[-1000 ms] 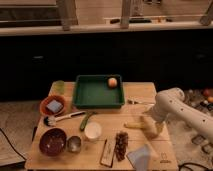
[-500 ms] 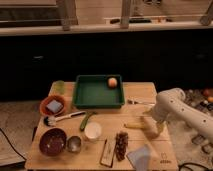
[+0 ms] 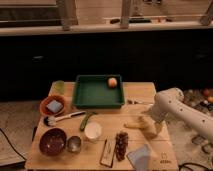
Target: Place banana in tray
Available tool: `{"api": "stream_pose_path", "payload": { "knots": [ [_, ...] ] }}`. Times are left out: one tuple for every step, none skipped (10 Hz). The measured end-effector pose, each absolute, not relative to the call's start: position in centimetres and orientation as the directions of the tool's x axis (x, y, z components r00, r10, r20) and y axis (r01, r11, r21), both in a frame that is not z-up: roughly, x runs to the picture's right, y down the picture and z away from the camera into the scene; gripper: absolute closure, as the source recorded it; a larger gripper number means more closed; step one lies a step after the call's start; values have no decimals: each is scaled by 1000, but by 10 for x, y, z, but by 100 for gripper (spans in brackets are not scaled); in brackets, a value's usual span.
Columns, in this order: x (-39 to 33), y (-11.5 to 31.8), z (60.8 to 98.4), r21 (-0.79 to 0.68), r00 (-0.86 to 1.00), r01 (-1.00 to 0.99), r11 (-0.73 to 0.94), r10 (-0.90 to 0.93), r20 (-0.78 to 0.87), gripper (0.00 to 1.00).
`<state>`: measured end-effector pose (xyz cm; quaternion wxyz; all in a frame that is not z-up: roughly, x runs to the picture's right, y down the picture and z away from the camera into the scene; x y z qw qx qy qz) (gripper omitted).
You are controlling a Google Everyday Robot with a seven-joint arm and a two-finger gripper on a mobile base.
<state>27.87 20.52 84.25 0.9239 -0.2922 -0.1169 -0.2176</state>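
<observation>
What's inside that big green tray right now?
Only a small round orange fruit, in the far right corner of the tray; the floor under it is hidden. The banana lies outside on the table, with the gripper right beside it.

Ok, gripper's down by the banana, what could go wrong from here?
1. The gripper is down at the banana, but the grasp cannot be confirmed; a lift may leave the banana behind or roll it away.
2. The tray has raised walls, and a thin utensil lies between it and the banana; a low carry could clip either.
3. An orange fruit sits in the tray's far right corner; releasing there could knock it.
</observation>
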Motion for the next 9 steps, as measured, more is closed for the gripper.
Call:
{"api": "stream_pose_path", "payload": {
  "knots": [
    [278, 204, 841, -489, 883, 462, 740, -329, 336, 20],
    [274, 203, 839, -488, 888, 452, 747, -321, 330, 20],
    [270, 202, 839, -488, 889, 448, 749, -317, 330, 20],
    [263, 202, 839, -490, 890, 445, 749, -310, 334, 20],
    [253, 205, 840, -496, 887, 449, 743, -304, 347, 20],
    [244, 207, 842, -499, 884, 453, 739, -301, 358, 20],
    [241, 211, 842, -506, 883, 455, 733, -297, 364, 20],
    [238, 215, 842, -510, 882, 456, 729, -292, 371, 20],
    [232, 218, 842, -512, 879, 460, 725, -289, 379, 22]
  ]
}}
